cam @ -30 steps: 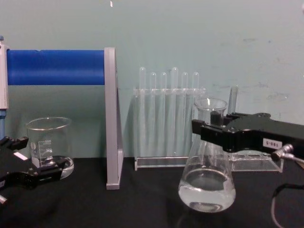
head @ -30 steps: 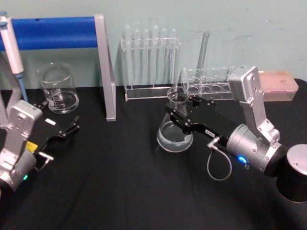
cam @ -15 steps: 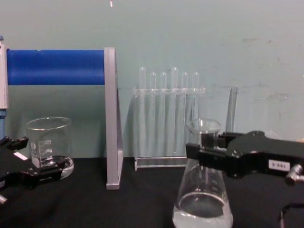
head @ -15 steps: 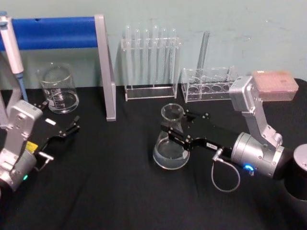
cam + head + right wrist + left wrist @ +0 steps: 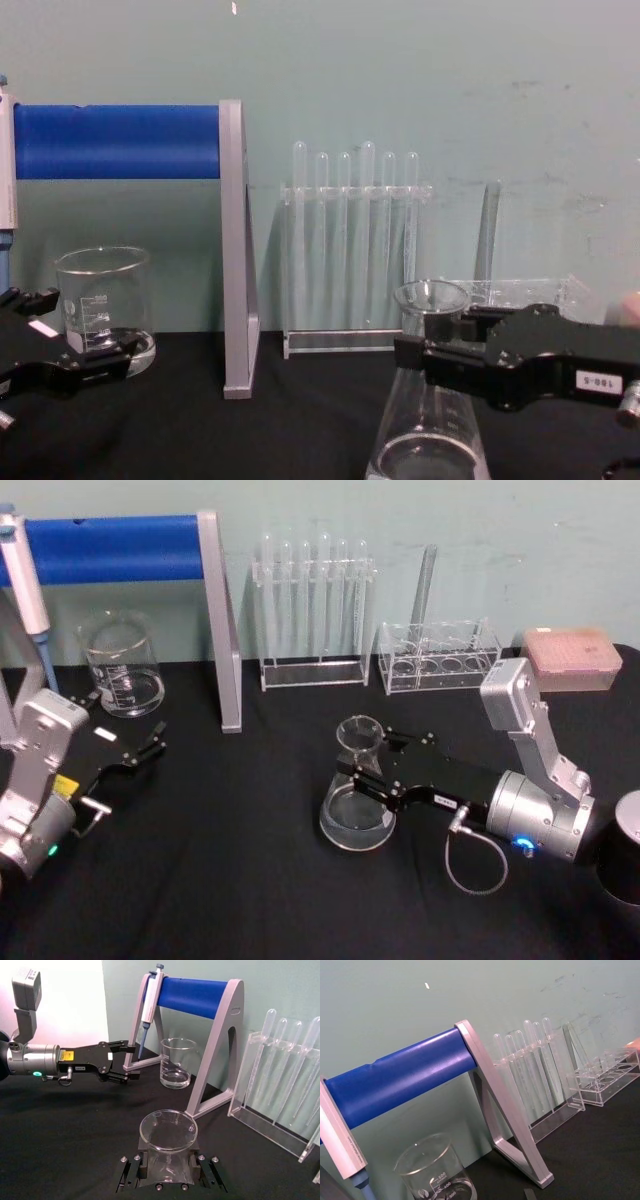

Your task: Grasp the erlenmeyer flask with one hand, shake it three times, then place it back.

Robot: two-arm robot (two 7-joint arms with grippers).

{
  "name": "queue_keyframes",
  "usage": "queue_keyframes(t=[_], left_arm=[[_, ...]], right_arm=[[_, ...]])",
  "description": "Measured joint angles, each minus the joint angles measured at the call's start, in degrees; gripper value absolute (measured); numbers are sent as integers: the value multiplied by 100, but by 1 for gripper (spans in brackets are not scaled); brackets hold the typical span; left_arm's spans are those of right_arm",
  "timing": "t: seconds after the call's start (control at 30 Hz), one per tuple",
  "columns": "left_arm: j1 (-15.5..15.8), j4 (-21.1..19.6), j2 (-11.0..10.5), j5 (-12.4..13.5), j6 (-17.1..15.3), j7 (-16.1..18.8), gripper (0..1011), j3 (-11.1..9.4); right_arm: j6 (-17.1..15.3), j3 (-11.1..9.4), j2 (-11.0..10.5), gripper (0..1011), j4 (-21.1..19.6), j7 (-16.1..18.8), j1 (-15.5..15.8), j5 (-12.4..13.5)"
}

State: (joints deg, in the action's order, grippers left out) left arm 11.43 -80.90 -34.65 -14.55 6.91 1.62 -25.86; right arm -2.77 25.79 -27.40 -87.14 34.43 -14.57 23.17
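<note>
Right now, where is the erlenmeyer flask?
Head view: the erlenmeyer flask is right of centre, neck held by the right gripper, in front of the test tube rack.

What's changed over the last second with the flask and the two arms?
The right gripper, still shut on the neck of the erlenmeyer flask, has carried it down and back toward the robot, away from the test tube rack. Its base now looks at or just above the black cloth. Nothing was let go. The left gripper stayed parked, open, near the beaker.
</note>
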Motion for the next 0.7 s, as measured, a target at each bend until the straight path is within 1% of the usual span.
queue_keyframes(t=[0.4, 0.7], left_arm=[[0, 0, 0, 0, 0, 0, 1001, 0], [0, 0, 0, 0, 0, 0, 1001, 0]], right_arm=[[142, 156, -35, 453, 263, 32, -120, 157], [167, 234, -42, 453, 375, 56, -183, 265]])
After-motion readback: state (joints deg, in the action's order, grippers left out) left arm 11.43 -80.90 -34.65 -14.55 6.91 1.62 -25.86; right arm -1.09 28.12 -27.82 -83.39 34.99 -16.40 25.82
